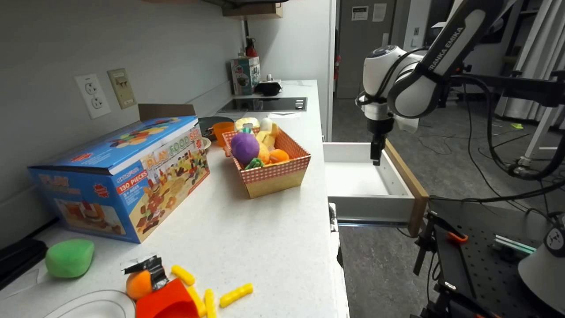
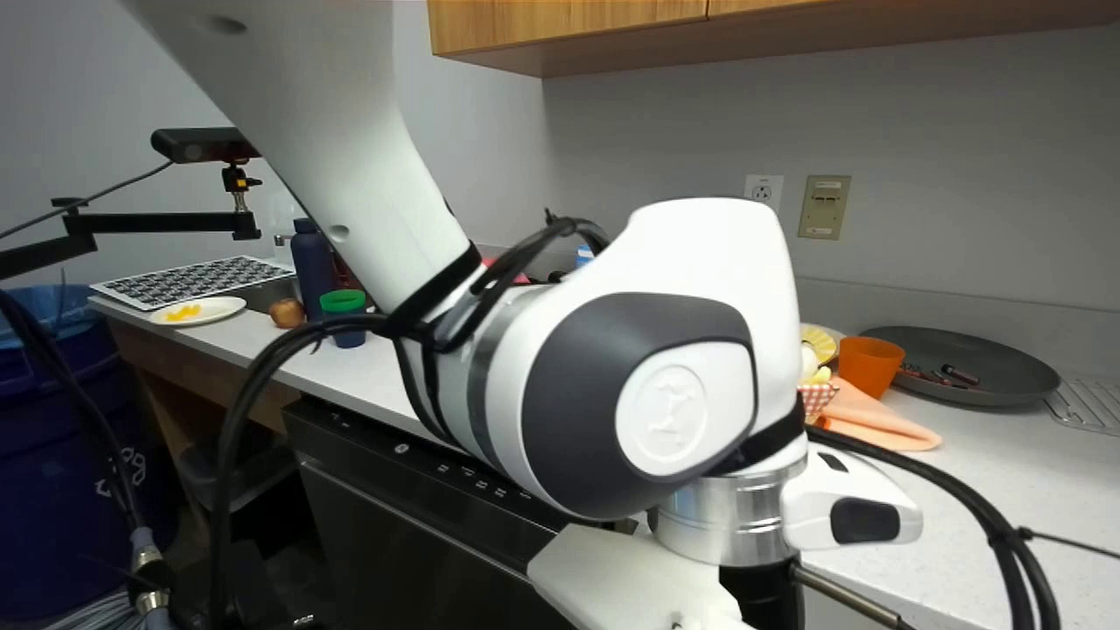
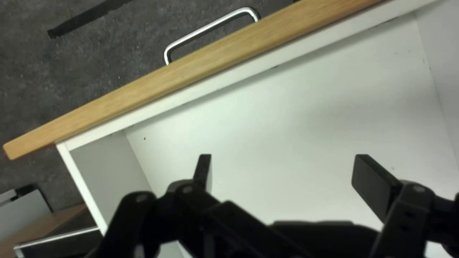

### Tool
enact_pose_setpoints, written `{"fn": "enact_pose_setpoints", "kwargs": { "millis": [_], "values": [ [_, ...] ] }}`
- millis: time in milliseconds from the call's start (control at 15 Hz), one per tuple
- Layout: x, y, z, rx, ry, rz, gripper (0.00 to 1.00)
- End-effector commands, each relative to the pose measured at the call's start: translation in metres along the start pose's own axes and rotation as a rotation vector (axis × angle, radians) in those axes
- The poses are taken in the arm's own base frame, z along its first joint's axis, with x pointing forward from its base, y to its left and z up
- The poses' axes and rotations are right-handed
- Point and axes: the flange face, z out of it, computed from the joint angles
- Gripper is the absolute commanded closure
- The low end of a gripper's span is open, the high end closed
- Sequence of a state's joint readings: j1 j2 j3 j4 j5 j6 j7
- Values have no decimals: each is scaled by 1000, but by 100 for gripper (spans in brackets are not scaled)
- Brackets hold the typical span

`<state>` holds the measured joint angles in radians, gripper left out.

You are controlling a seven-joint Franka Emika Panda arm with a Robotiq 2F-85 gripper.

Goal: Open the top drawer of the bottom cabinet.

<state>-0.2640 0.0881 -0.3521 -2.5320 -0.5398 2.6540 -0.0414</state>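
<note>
A: Where is the drawer (image 1: 366,208)?

B: Beyond the front edge of the surface (image 1: 269,238), drawn well out from the cabinet (image 2: 821,612). Note the white inside and wood-toned front (image 3: 200,66); a bent metal handle (image 3: 208,29), seen in the wrist view, meets the outer face at both ends.

A: And the gripper (image 3: 281,172)?

B: Directed downward over the drawer's white floor, its two dark fingers (image 3: 374,182) set wide apart, with the floor showing between them. Whether the tips reach beneath the rim cannot be told. In an exterior view the arm (image 2: 595,402) stands before the front edge.

A: What rests on the surface?

B: Near the front edge, a checked basket (image 1: 276,180), holding among other pieces a purple piece (image 1: 245,148) and an orange (image 1: 279,155). Nearer the back edge rests a blue box (image 1: 132,185) with one brown flap raised.

A: And farther along?

B: An orange cup (image 2: 871,363) stands upright just beside a dark pan (image 2: 1011,376), toward the back edge. A black cooktop (image 1: 265,104) follows, and a carton (image 1: 245,77) stands near the far back corner.

A: And the other end?

B: In an exterior view, a patterned board (image 2: 197,278) lies along the end edge; a white plate (image 2: 223,308) bearing yellow pieces (image 2: 182,311) sits near the front edge, close to the corner.
</note>
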Motion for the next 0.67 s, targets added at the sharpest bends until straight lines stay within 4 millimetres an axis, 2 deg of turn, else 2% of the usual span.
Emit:
{"fn": "enact_pose_setpoints", "kwargs": {
  "millis": [0,333,600],
  "values": [
    [-23,-11,-52,-6,159,1,0],
    [-38,-24,-97,-3,287,-4,0],
    [-51,-38,-115,8,325,-11,0]
  ]
}}
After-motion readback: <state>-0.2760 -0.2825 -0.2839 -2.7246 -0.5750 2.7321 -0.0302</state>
